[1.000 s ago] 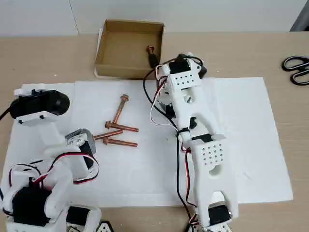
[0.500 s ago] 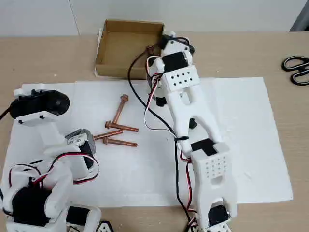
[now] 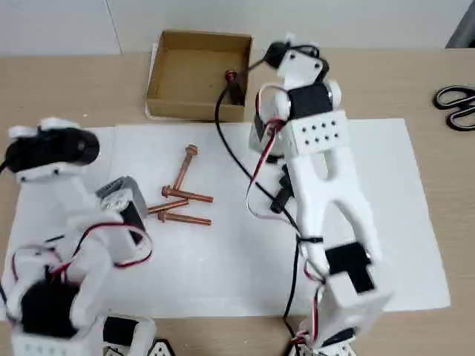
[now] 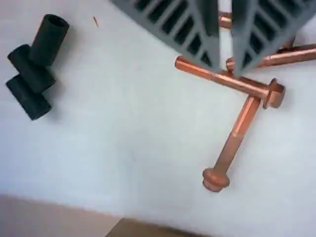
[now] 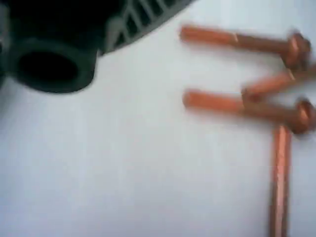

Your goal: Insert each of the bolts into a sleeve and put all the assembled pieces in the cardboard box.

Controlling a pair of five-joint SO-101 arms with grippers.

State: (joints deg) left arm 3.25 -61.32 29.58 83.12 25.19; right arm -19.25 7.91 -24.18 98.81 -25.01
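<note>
Right gripper (image 5: 81, 42) was clamped on a black sleeve (image 5: 49, 66), as best I could judge from its wrist view: bore open toward the camera, ribbed finger against its side. It hung over the white sheet (image 3: 223, 267), near the 4 loose bolts (image 3: 184, 194). Left gripper (image 4: 225, 61) hovered right over that cluster, fingers nearly together with only a thin slit, gripping nothing. 1 assembled piece (image 3: 233, 85) was already in the cardboard box (image 3: 185, 74), at the wall nearest the right arm. 3 spare sleeves (image 4: 32, 69) lay together on the sheet, well apart from the bolts.

My read: the step in hand was picking up a bolt to mate with the held sleeve. To do it well:
- Left has to open first; the slit looked too narrow for a shank.
- All 4 bolts touched or crossed. The bolt nearest the box (image 3: 185, 167) met the pile only at its tip, so it looked like the cleanest grab.
- Grip near the head and leave most of the shank free for the bore.
- Lift straight up so the neighbours don't roll.
- Right should present the sleeve level, open end facing the left arm. Line up the axes before pushing, else the tip catches the rim.
- Hold the sleeve at mid-body so no finger blocks the bore.
</note>
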